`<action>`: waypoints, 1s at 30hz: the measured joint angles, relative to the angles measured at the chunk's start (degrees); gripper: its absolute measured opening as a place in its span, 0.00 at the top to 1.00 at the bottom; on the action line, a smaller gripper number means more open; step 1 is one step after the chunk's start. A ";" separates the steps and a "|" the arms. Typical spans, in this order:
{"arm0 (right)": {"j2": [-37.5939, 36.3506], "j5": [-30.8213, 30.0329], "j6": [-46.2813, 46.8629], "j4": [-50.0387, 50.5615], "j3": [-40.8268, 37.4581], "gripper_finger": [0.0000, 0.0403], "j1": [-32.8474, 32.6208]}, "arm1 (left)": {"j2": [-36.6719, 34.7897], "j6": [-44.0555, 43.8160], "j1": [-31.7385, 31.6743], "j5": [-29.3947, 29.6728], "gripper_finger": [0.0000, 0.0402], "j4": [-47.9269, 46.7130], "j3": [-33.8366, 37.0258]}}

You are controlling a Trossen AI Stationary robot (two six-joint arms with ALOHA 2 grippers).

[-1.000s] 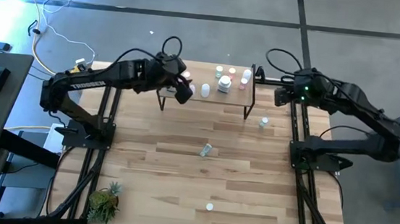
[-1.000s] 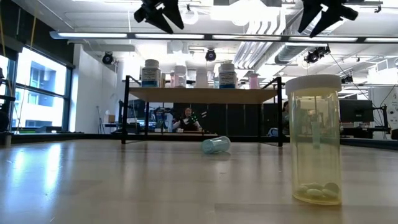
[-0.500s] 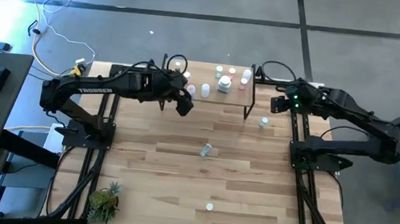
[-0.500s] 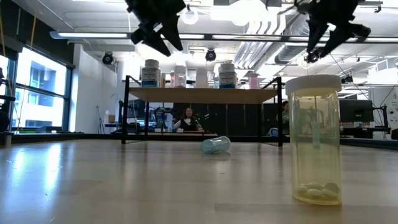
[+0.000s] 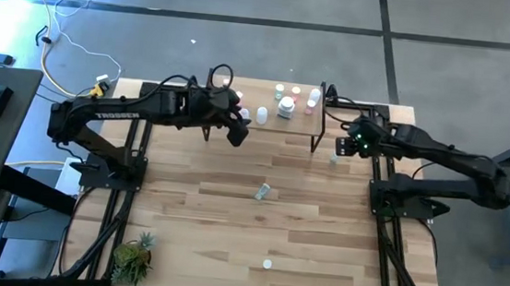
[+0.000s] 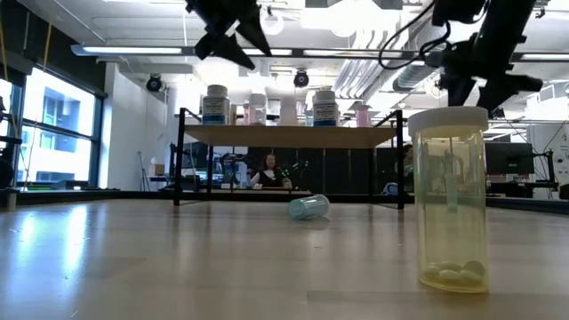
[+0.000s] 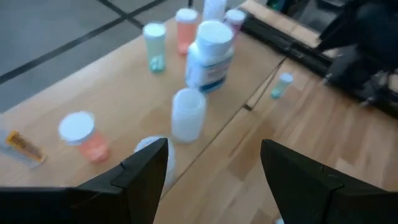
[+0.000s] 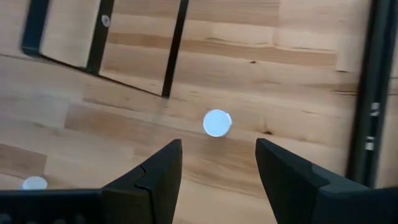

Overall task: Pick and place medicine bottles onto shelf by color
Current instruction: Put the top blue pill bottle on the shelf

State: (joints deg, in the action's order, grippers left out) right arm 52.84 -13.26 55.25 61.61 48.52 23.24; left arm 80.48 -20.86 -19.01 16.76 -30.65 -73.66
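Bright overhead ceiling strips (image 6: 293, 52), soft shadows; left wrist view blurred, esp. bottles (image 7: 208, 56).

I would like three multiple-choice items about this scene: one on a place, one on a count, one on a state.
1. Where is the right gripper?
A. above the bottle right of the shelf
B. over the plant
C. above the shelf

2. How many bottles are on the tabletop, off the shelf?
A. one
B. three
C. six

3. How does the middle bottle stand?
A. upright
B. on its side
C. stacked on another

Answers: 1 A, the right wrist view looks down on its cap; 2 B, the high view shows three; 3 B, the low view shows it lying.
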 joint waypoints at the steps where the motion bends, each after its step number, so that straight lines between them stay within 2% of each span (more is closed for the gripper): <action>1: 0.00 0.02 0.33 -1.19 -0.96 0.52 0.00 | -0.09 0.00 0.01 -0.34 0.38 0.42 -0.03; 15: 0.04 -0.04 -1.89 -15.07 -13.44 0.52 0.00 | -0.72 2.14 -0.04 -0.22 0.38 0.54 -0.03; 23: 0.03 -0.02 -6.34 -23.17 -17.70 0.52 0.02 | -0.72 2.60 -0.10 -0.09 0.38 0.52 -0.03; 30: 0.02 -0.38 -10.86 -24.52 -19.43 0.52 0.00 | -0.72 3.06 -0.10 -0.11 0.38 0.51 -0.03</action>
State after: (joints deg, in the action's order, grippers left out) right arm 52.86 -13.63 44.38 37.09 29.09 23.24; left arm 79.77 -17.80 -19.11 16.65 -30.13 -73.69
